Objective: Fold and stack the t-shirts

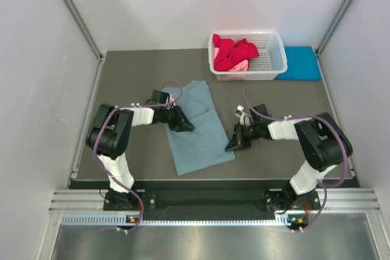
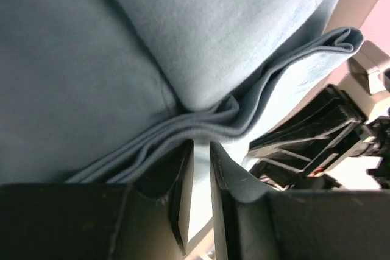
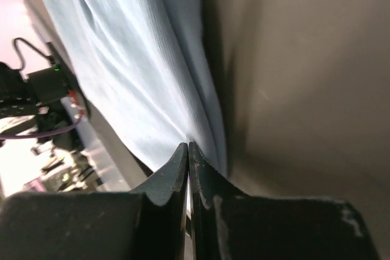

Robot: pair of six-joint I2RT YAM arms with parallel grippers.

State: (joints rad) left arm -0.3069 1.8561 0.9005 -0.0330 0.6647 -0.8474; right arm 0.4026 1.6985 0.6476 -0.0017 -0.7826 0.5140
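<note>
Two arms: both reach low over the table, one from each long side of the grey-blue t-shirt.
Grey-blue t-shirt: you see it folded into a long strip, lying mid-table at a slight slant.
Left gripper: it sits over the middle of the shirt. Its fingers stand a narrow gap apart, and the stacked folds of cloth lie right at the tips. You cannot tell whether they pinch any cloth.
Right gripper: its fingers are pressed together, tips on the table at the shirt's right edge. Whether a bit of cloth is caught between them does not show.
Basket: white lattice, at the far side of the table, well apart from both grippers.
Red t-shirt: bunched in the basket's left half.
Pink t-shirt: a bit shows under the red one, inside the basket.
Turquoise t-shirt: it lies flat just beside the basket's right wall.
</note>
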